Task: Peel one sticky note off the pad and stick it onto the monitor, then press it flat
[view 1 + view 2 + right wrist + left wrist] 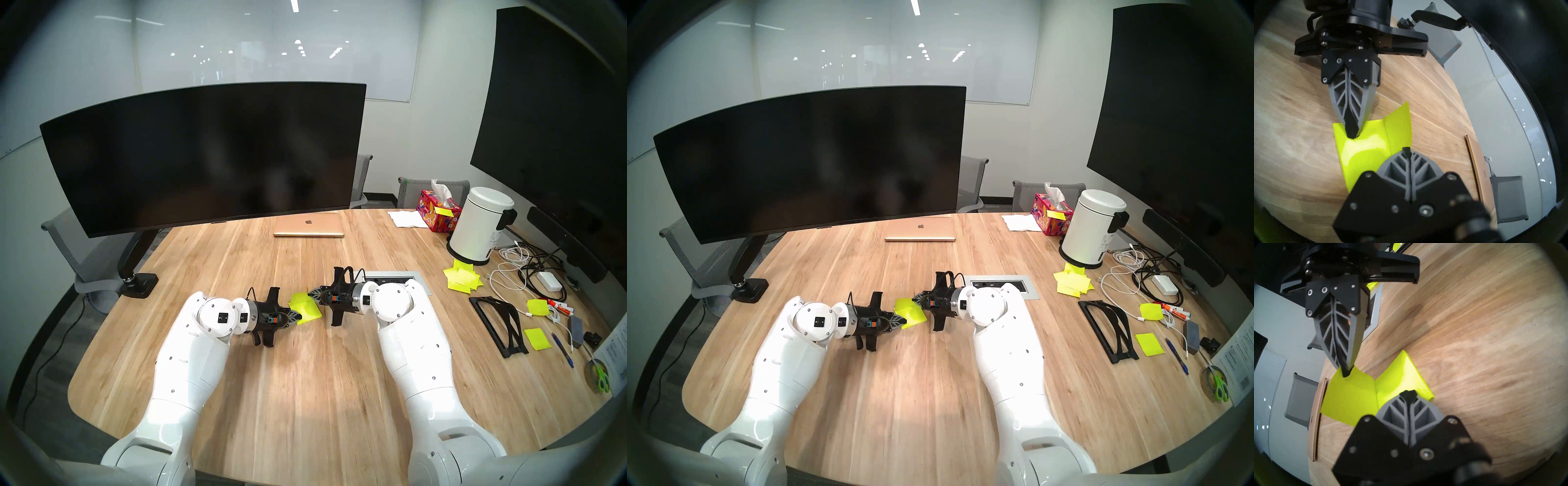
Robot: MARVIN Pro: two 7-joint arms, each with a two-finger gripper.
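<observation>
1. Neon yellow-green pad point(309, 311) on the wooden table point(305, 390), near the middle, between the two arms.
2. Left gripper point(299, 317) clenched on the pad's near-left corner; in the left wrist view, fingertips point(1411, 394) closed on the thick stack point(1403, 372), its layered edge showing on the right.
3. Right gripper point(309, 292) clenched on the sticky note point(297, 298), reaching in from the right; in the left wrist view, seen coming down from the top, tips pinching the sheet's far corner point(1350, 395).
4. Sticky note folded up and away from the pad along one shared edge, the two forming a shallow V; still joined along that crease, not fully free.
5. From the right wrist view: pad point(1362, 152) broad and glossy under the left gripper's tips, the note point(1398, 125) a thinner flap rising beside it and running into the right gripper's closed tips.
6. Both pairs of jaws pointed toward each other, tips close together but not touching.
7. Wide curved black monitor point(203, 152) far and to the left, well apart from the note.
8. Closed gold laptop point(308, 225) at the far edge; loose yellow sheets point(463, 280) far right.
</observation>
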